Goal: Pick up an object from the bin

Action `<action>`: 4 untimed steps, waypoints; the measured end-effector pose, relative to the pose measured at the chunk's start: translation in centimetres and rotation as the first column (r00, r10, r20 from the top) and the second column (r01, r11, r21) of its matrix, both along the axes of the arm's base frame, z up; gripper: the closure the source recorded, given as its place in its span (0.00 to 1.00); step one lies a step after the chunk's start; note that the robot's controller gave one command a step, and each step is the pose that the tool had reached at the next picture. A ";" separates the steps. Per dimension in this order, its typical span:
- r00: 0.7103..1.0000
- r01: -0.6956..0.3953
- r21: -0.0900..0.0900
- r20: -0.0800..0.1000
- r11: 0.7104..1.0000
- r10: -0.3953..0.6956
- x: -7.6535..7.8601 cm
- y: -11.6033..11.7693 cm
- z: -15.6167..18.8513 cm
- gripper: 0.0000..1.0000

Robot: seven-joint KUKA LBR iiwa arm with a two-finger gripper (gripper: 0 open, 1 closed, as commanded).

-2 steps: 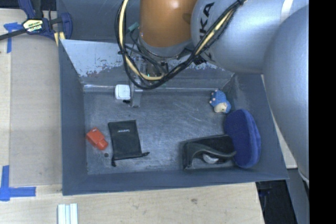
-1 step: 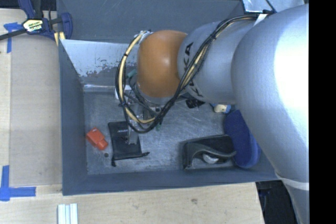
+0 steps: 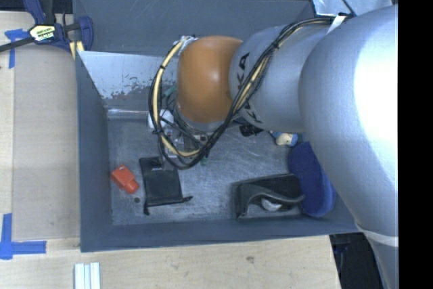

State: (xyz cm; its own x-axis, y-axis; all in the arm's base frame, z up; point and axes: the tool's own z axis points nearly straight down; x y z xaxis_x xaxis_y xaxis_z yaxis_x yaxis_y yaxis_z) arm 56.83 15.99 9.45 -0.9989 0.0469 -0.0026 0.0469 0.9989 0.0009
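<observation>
black flat pad (image 3: 162, 187) lies by the bin's (image 3: 91, 145) lower edge, just below our pincer (image 3: 177, 149). we cannot tell whether it is released or clenched. we judge this the approach; next comes lowering squarely onto the pad.

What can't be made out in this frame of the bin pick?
- The gripper: camera view, mostly hidden under the orange wrist cover and cables.
- The blue object at the bin's right: partly covered by the arm.
- The small white-and-blue thing next to it: mostly under the arm, kind unclear.
</observation>
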 end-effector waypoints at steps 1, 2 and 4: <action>0.965 0.262 -0.001 0.000 0.965 -0.262 -1.0 1.7 -2.4 1.00; 0.968 0.250 0.004 0.007 0.968 -0.250 0.2 1.0 7.6 1.00; 0.991 0.133 -0.001 -0.002 0.991 -0.133 0.4 5.0 0.2 0.00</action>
State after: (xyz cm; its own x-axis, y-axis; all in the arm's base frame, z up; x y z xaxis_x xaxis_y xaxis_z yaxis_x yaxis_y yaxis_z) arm 57.26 21.02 9.61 -0.9838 0.1794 -0.0006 0.1794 0.9838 0.0000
